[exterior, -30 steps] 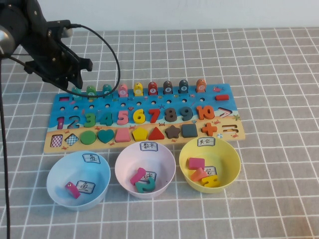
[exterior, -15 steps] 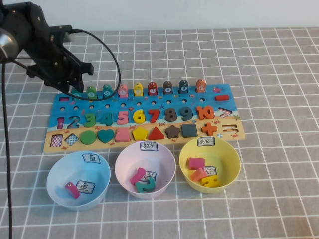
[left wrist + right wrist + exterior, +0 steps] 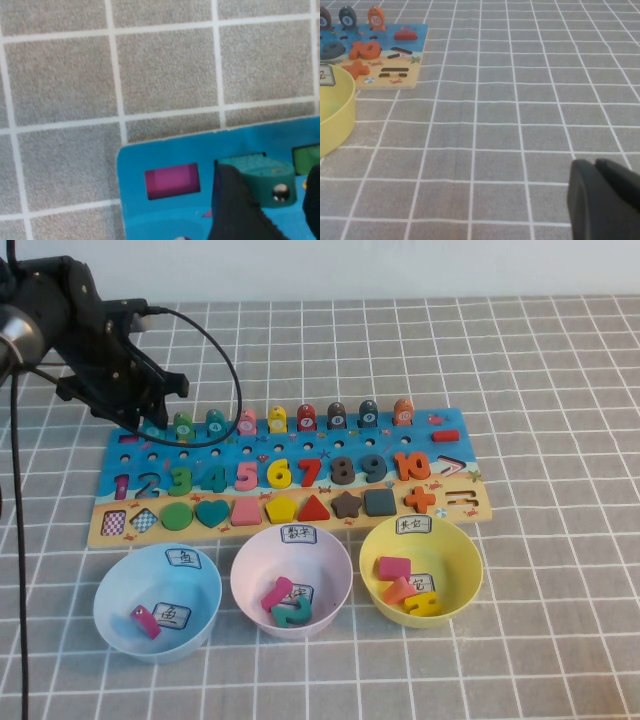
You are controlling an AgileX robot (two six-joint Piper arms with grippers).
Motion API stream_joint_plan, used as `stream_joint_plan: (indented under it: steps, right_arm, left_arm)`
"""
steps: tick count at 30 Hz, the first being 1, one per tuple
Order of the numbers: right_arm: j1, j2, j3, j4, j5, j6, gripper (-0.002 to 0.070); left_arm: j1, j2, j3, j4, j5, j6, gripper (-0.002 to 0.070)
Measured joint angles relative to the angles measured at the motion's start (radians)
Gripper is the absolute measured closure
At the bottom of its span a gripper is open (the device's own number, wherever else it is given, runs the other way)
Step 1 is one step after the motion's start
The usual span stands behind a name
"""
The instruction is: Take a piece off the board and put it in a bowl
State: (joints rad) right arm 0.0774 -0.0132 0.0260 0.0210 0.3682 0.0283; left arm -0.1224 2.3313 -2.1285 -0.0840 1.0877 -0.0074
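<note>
The teal fish piece [image 3: 257, 172] stands in its slot at the far left end of the board [image 3: 262, 454], next to an empty magenta slot [image 3: 171, 180]. My left gripper [image 3: 150, 422] is down over that corner. In the left wrist view the left gripper [image 3: 276, 202] is open, one finger on each side of the piece and a small gap showing at one side. The light blue bowl [image 3: 103, 592] sits in front of the board's left end, with a pink piece [image 3: 146, 621] inside. My right gripper [image 3: 606, 197] is shut and empty over bare cloth.
A pale pink bowl [image 3: 240, 575] and a yellow bowl [image 3: 470, 562] stand to the right of the blue one, each holding pieces. Other fish pieces [image 3: 183, 423] line the board's far edge. The left arm's black cable [image 3: 236, 380] loops over the board's far left.
The left arm has shifted and come down slightly, bringing its fingers lower around the leftmost fish piece. The jaws' spread looks the same.
</note>
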Motion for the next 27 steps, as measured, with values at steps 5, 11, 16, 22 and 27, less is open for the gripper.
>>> stream_joint_plan:
  steps: [5,11,16,22,27]
  right_arm:
    - [0.0,0.0,0.0,0.0,0.0,0.0,0.0694]
    - [0.0,0.0,0.0,0.0,0.0,0.0,0.0694]
    - [0.0,0.0,0.0,0.0,0.0,0.0,0.0694]
    - [0.0,0.0,0.0,0.0,0.0,0.0,0.0694]
    - [0.0,0.0,0.0,0.0,0.0,0.0,0.0694]
  left_arm:
    - [0.0,0.002,0.0,0.004,-0.008,0.0,0.0405]
    - [0.0,0.015,0.0,0.004,-0.022,0.0,0.0405]
    - [0.0,0.021,0.0,0.004,-0.041,0.0,0.0405]
    - [0.0,0.021,0.0,0.004,-0.047,0.0,0.0405]
    - [0.0,0.021,0.0,0.004,-0.049,0.0,0.0405]
